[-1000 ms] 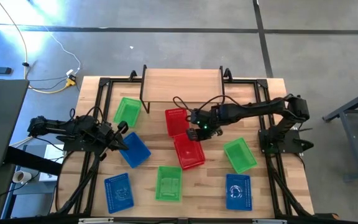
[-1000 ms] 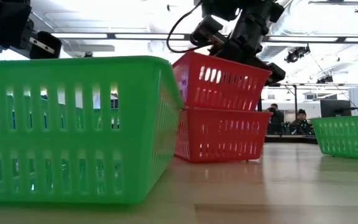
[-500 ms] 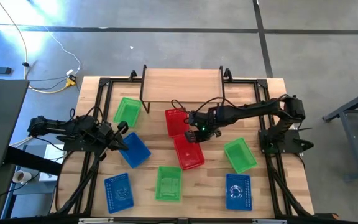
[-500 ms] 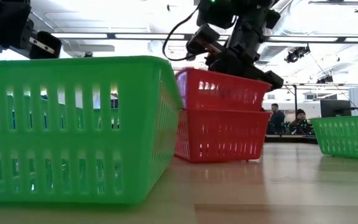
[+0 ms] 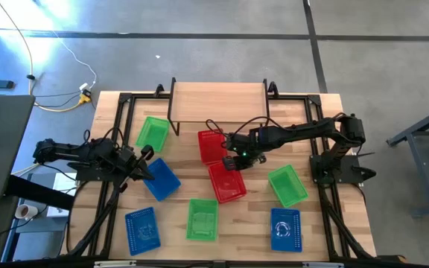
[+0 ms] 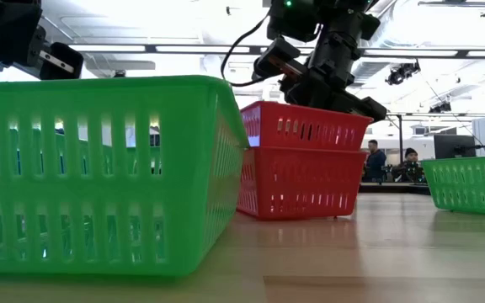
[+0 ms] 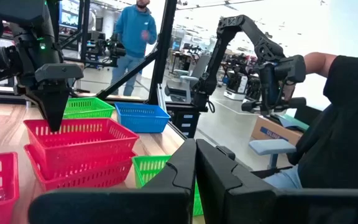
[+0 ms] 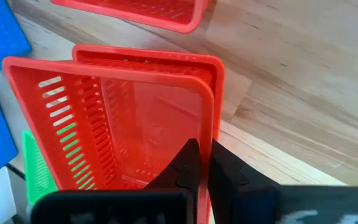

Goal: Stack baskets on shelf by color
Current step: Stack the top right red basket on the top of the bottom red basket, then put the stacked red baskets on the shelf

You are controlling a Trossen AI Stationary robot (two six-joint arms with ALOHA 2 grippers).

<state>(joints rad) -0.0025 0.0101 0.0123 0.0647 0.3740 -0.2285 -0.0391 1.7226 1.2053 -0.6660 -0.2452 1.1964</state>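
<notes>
Here we are mid-way through nesting two red baskets near the centre of the counter (image 5: 326, 231). Our right hand (image 5: 233, 158) is clenched on the rim of the upper red basket (image 6: 306, 129), which is not yet seated inside the lower red basket (image 6: 301, 183); the low view shows the top one tilted and standing well proud. The third red basket (image 5: 211, 145) lies just above them in the frame, close below the shelf (image 5: 218, 101) at upper centre, whose plank top carries nothing yet.

Our left hand (image 5: 144, 155) waits at the left of the frame, shut and holding nothing, held well above the counter, clear of the blue basket (image 5: 160, 179). The green baskets (image 5: 153, 133) and the remaining blue ones are scattered singly around the lower and left parts of the frame.

We judge the task to be at an early stage: one colour half stacked, no stack shelved. Next we would need to seat the upper basket and let go of the rim cleanly without lifting it back out, then fetch the third red one.
</notes>
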